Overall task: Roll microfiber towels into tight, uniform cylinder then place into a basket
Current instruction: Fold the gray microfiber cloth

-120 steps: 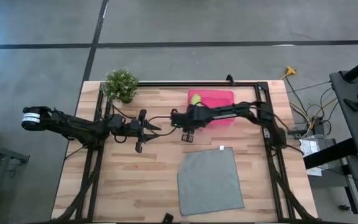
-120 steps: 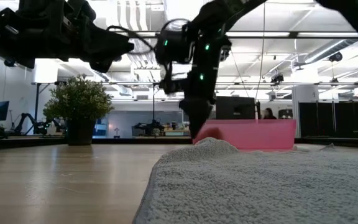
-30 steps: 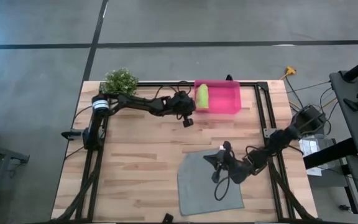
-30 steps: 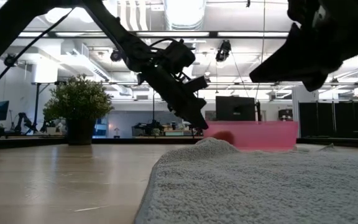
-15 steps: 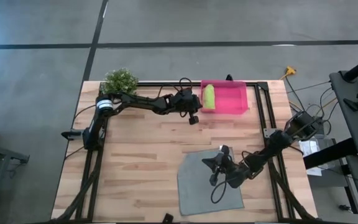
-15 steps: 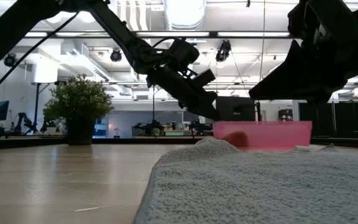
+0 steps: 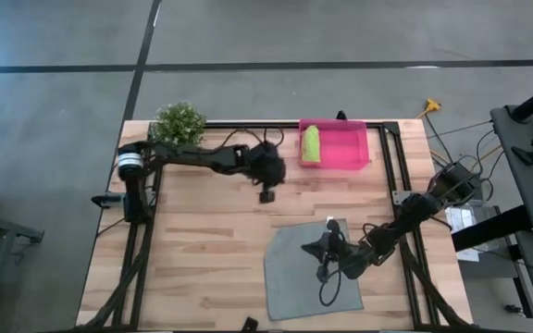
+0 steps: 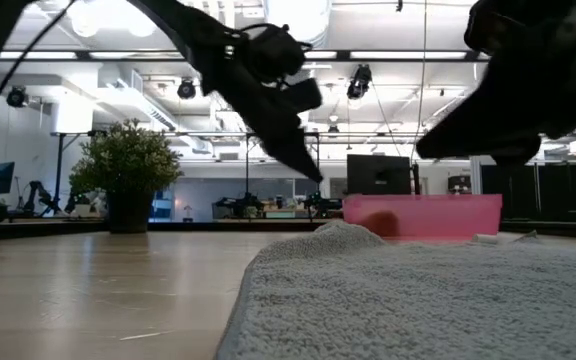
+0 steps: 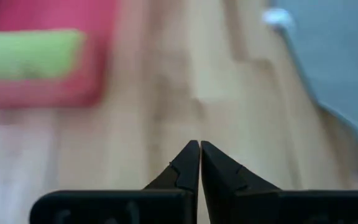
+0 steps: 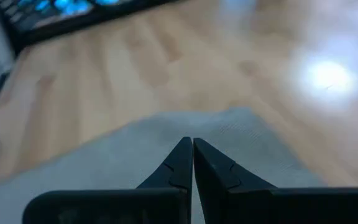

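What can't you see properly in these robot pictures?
- Green towel in the pink basket: hidden behind the basket wall in the low view, a blur in the left wrist view.
- Grey towel: its white tag is too small in the high view, partly covered by the right gripper.

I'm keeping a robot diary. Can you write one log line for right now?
green towel: rolled, in basket | grey towel: flat | left gripper: shut, empty | right gripper: shut, over grey towel

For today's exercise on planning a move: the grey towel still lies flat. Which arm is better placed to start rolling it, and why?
The right. Its gripper, shut, is already over the grey towel, near its far edge. The left gripper, also shut, sits over bare wood between the towel and the pink basket, which holds the rolled green towel.
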Tool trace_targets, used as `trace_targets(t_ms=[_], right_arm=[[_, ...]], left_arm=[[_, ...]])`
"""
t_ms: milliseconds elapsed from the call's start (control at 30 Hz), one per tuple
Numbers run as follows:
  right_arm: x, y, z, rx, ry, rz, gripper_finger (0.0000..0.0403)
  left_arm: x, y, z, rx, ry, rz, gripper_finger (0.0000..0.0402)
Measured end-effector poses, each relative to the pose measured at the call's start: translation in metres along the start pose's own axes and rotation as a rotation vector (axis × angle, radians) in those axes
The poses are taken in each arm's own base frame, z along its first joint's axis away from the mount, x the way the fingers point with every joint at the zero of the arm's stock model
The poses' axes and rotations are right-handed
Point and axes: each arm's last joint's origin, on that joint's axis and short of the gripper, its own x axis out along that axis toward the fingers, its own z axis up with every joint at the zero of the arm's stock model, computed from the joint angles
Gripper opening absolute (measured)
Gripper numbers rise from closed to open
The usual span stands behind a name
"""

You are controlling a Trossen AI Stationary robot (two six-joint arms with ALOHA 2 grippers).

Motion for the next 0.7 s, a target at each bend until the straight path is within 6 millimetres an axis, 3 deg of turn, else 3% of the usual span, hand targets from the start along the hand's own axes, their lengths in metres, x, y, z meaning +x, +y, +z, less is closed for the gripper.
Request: trace_targets(t_ms=[200, 433, 533, 700], right_arm=[[-0.010, -0.013, -0.001, 0.067, 0.104, -0.077, 0.0009], [-0.028, -0.033, 0.018, 0.048, 0.036, -0.260, 0.0012], [-0.032, -0.042, 0.023, 0.076, 0.045, -0.300, 0.0029], [-0.026, -0.052, 0.015, 0.201, 0.056, -0.376, 0.0087]], left_arm=[[-0.024, -0.029, -0.021, 0.083, -0.081, -0.192, 0.0000], [-0.038, -0.040, -0.051, 0.028, -0.163, -0.238, 0.0000], [-0.034, -0.043, -0.065, 0.016, -0.247, -0.267, 0.0001], [-0.034, -0.046, -0.066, -0.029, -0.403, -0.275, 0.0029]])
